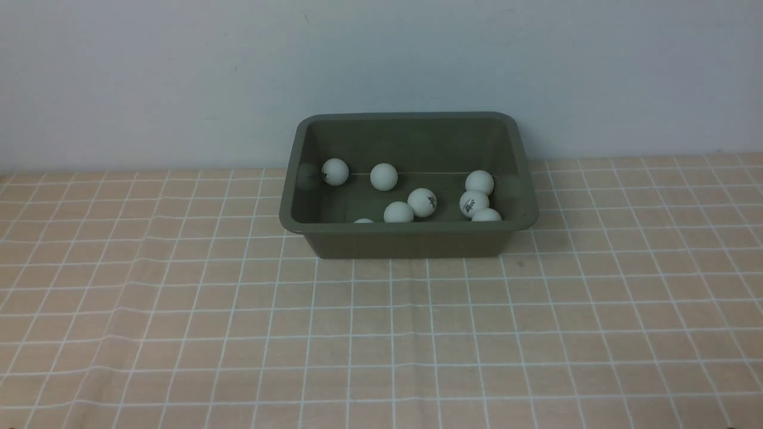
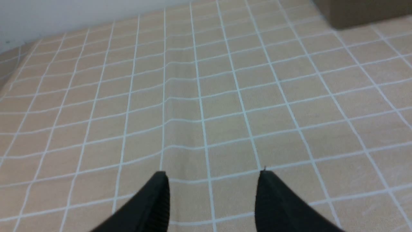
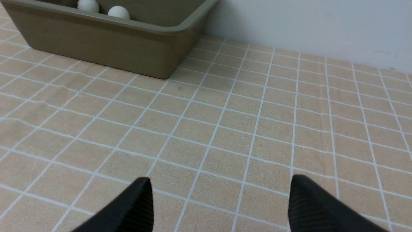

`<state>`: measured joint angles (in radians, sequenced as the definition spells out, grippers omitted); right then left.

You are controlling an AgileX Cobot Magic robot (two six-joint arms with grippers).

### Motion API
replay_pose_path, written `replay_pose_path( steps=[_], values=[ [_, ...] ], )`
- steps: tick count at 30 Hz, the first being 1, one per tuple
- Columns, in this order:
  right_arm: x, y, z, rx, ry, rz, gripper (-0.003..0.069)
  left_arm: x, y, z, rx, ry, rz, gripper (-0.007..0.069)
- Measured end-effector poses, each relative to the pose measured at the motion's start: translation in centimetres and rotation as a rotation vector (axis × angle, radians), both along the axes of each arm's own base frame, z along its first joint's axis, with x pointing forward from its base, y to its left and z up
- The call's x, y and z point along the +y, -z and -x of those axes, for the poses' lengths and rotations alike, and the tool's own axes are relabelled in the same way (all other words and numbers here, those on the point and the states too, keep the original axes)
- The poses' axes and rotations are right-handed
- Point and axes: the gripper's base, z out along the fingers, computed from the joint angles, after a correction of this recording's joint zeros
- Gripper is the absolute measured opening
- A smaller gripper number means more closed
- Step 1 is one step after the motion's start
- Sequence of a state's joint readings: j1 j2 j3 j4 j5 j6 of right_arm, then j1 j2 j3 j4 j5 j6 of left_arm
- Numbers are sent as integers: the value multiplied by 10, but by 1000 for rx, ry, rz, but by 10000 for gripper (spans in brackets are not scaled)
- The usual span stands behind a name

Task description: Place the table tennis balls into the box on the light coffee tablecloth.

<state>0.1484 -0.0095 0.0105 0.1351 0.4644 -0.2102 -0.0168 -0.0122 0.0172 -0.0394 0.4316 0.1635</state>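
Observation:
The olive-green box (image 1: pixel 411 243) stands at the back middle of the light coffee tablecloth (image 1: pixel 381 339), close to the wall. Several white table tennis balls lie inside it, two (image 1: pixel 335 171) at its left, three (image 1: pixel 422 202) near the middle and three (image 1: pixel 479 182) at its right. No ball shows on the cloth. Neither arm appears in the front view. My left gripper (image 2: pixel 212 171) hangs open over bare cloth, with a corner of the box (image 2: pixel 363 13) far off. Also over bare cloth, my right gripper (image 3: pixel 220 177) is open and empty; the box (image 3: pixel 96 45) with two balls (image 3: pixel 88 5) lies well ahead.
A pale wall (image 1: pixel 381 71) rises right behind the box. The cloth has slight creases (image 1: pixel 179 310) in front of the box and to its left. The cloth's far edge (image 2: pixel 13 51) shows in the left wrist view.

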Motion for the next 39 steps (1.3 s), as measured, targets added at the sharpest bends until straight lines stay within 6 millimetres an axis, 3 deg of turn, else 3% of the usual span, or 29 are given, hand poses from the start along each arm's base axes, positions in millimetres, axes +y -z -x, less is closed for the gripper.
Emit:
replay_pose_path(
  steps=[39],
  values=[
    [0,0,0,0,0,0,512,0,0,0,-12,-1,12,298]
  ],
)
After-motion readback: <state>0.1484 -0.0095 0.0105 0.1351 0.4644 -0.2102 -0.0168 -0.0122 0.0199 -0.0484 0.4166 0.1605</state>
